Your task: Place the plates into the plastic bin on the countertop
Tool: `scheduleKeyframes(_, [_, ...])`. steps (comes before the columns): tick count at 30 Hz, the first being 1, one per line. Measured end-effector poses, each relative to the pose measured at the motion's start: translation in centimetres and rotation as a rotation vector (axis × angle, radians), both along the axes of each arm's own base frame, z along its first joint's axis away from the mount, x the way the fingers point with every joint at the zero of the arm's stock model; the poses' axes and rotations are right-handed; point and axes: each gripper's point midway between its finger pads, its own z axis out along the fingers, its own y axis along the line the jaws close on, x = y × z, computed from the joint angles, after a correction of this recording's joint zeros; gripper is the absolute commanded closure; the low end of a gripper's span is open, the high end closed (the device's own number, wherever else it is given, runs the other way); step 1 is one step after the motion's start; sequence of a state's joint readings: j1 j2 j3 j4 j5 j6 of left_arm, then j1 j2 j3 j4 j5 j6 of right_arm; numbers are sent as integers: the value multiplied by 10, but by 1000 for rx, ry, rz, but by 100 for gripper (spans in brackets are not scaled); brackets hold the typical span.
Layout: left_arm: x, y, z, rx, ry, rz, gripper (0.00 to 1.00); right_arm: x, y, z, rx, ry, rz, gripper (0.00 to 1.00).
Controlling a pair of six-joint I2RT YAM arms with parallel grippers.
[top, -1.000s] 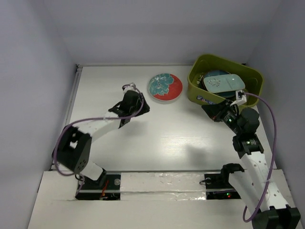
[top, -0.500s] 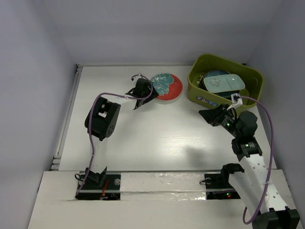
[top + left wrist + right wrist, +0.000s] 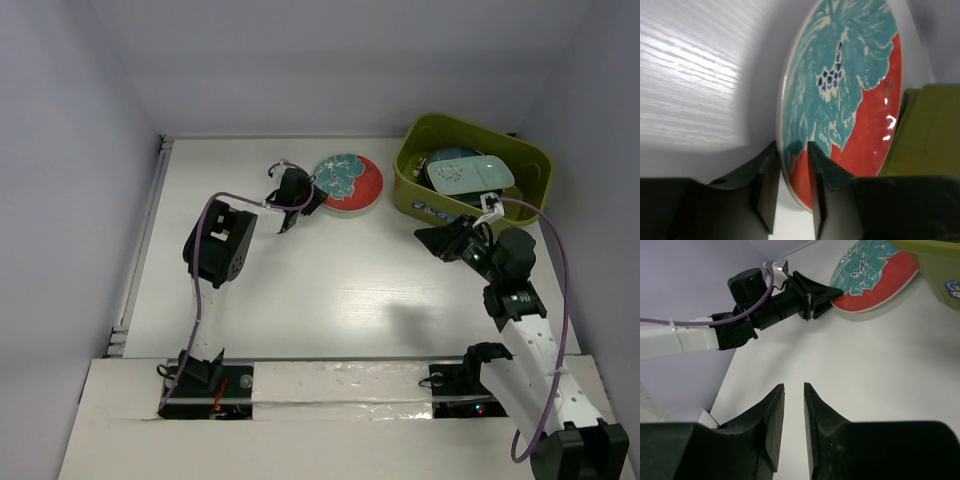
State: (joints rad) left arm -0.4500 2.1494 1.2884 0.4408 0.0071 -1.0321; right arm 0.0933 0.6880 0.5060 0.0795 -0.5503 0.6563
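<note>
The red-teal floral plate (image 3: 348, 183) lies on the white countertop (image 3: 330, 280), left of the olive-green plastic bin (image 3: 410, 190). My left gripper (image 3: 312, 195) is at the plate's left rim. In the left wrist view the rim (image 3: 850, 90) sits between the two fingers (image 3: 765, 175) of this gripper (image 3: 792, 145), which is shut on it. The bin holds stacked plates with the pale mint rectangular one (image 3: 470, 172) on top. My right gripper (image 3: 425, 237) hovers empty over the countertop in front of the bin, its jaws a narrow gap apart (image 3: 794, 386).
The bin stands in the far right corner against the pale grey walls. In the right wrist view the left arm (image 3: 765, 305) reaches to the plate (image 3: 875, 275), with the bin's corner (image 3: 935, 255) beside it. The left arm's elbow (image 3: 215, 245) stands over the left of the countertop.
My left gripper has reached forward and right to the floral plate's rim, and its elbow has swung forward. My right gripper has drawn back a little left from the bin.
</note>
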Motion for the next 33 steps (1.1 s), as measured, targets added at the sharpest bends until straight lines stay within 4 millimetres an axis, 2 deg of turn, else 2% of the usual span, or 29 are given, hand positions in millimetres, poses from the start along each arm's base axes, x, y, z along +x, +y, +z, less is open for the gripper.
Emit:
scheduleKeyframes(1, [1, 1, -2, -5, 5, 12, 95, 1, 0, -1, 3, 4, -1, 72])
scheduleKeyframes(2, [1, 2, -6, -8, 12, 27, 100, 1, 0, -1, 7, 11, -1, 72])
scheduleKeyframes(5, [5, 2, 3, -83, -20, 56, 100, 3, 1, -4, 10, 24, -2, 71])
scheduleKeyframes(7, [0, 9, 3, -98, -31, 67, 100, 3, 0, -4, 13, 29, -5, 59])
scheduleKeyframes(8, [-8, 14, 1, -107, -37, 69, 100, 3, 1, -4, 12, 28, -5, 53])
scheduleKeyframes(9, [-20, 21, -2, -107, -28, 76, 100, 3, 1, -4, 13, 29, -3, 42])
scheduleKeyframes(10, [-31, 29, -4, -108, -19, 82, 100, 3, 3, -5, 16, 34, 0, 37])
scheduleKeyframes(11, [-44, 39, -1, -110, -17, 87, 100, 4, 4, -4, 18, 33, 3, 27])
scheduleKeyframes(14, [-77, 62, 21, -115, -46, 89, 100, 8, 20, -10, 9, 74, 39, 16])
scheduleKeyframes(16, [-98, 76, 39, -117, -84, 84, 100, 10, 39, -12, -4, 100, 81, 10])
scheduleKeyframes(20, [-145, 96, 53, -122, -114, 65, 100, 15, 71, -18, -32, 145, 137, 5])
scheduleKeyframes(25, [-192, 106, 69, -146, -156, 15, 100, 29, 89, -39, -71, 211, 131, 4])
scheduleKeyframes(30, [-219, 109, 102, -174, -249, -43, 100, 46, 110, -56, -130, 257, 119, 2])
scheduleKeyframes(33, [-228, 111, 125, -195, -315, -69, 100, 55, 113, -62, -148, 269, 103, 2])
